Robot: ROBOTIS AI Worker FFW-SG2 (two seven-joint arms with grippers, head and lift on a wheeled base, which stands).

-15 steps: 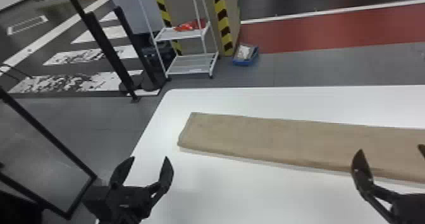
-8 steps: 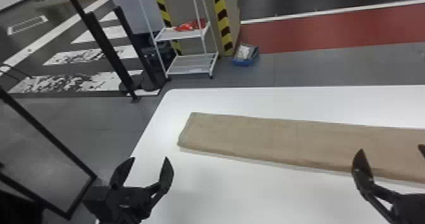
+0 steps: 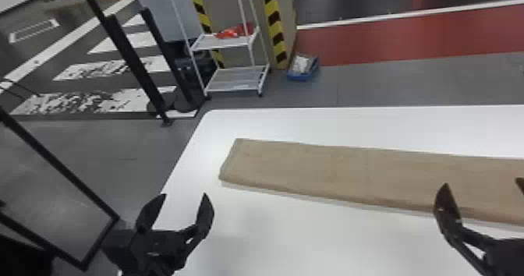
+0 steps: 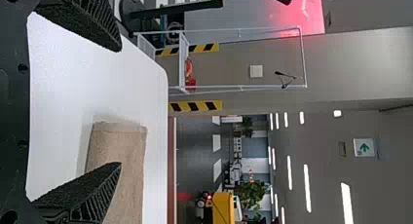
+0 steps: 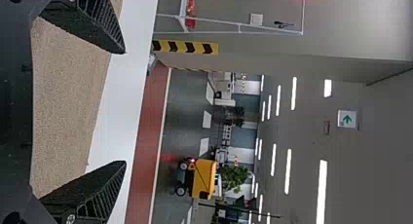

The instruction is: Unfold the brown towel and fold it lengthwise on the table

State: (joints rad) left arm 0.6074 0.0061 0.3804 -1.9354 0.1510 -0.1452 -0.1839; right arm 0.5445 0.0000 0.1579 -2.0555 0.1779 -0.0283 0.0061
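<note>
At the lower left of the head view, the left tool (image 3: 184, 195) is spread wide and empty by the left edge of the counter (image 3: 292, 248). Drawing it back seems right: the brown towel (image 3: 351, 170) looks folded lengthwise, and another pinch could shift its layers. At upper centre, a white rack (image 3: 234, 85) carries something red (image 3: 230, 33); just right of that, a blue bin (image 3: 302, 77) holds whitish contents (image 3: 300, 64) too small to identify. From centre to the right edge of the frame, the towel lies as a long flat strip. If it wants smoothing, light strokes along its length should beat tugging across. At lower right, the right tool (image 3: 483, 182) is wide open too, gripping nothing; it should lift before moving sideways, lest it snag the towel.
</note>
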